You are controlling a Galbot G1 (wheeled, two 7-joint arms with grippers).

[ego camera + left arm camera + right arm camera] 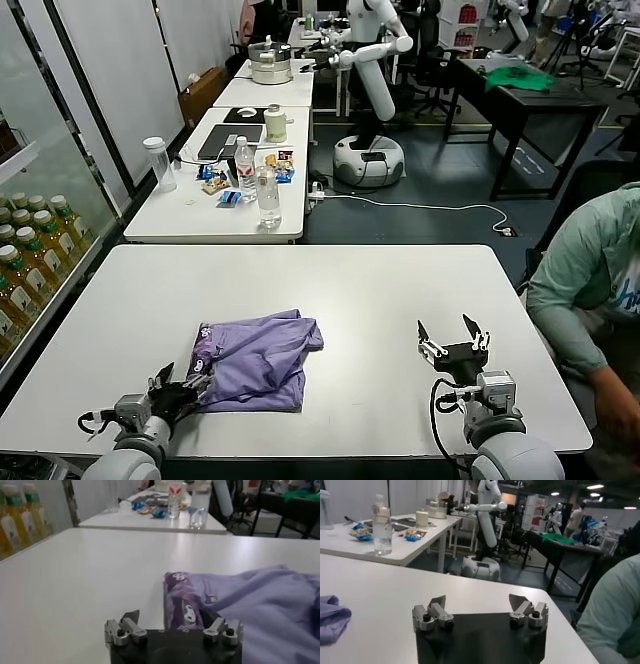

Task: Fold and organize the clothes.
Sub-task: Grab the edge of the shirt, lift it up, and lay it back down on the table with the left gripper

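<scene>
The lavender T-shirt (257, 362) lies bunched and partly folded on the white table (330, 290), left of centre, with its dark purple graphic (203, 352) along the left edge. My left gripper (180, 386) is low at the shirt's front-left corner. In the left wrist view it (172, 621) is open, and the graphic edge of the shirt (182, 602) lies between its jaws. My right gripper (453, 341) stands open and empty over bare table to the right, apart from the shirt. In the right wrist view it (477, 605) is open, and the shirt (331, 620) shows far off.
A person in a green shirt (590, 275) sits at the table's right edge. Beyond the far edge stands a second table (170, 225) with water bottles (267, 195) and snacks. Bottled drinks (30, 262) fill a shelf at the left.
</scene>
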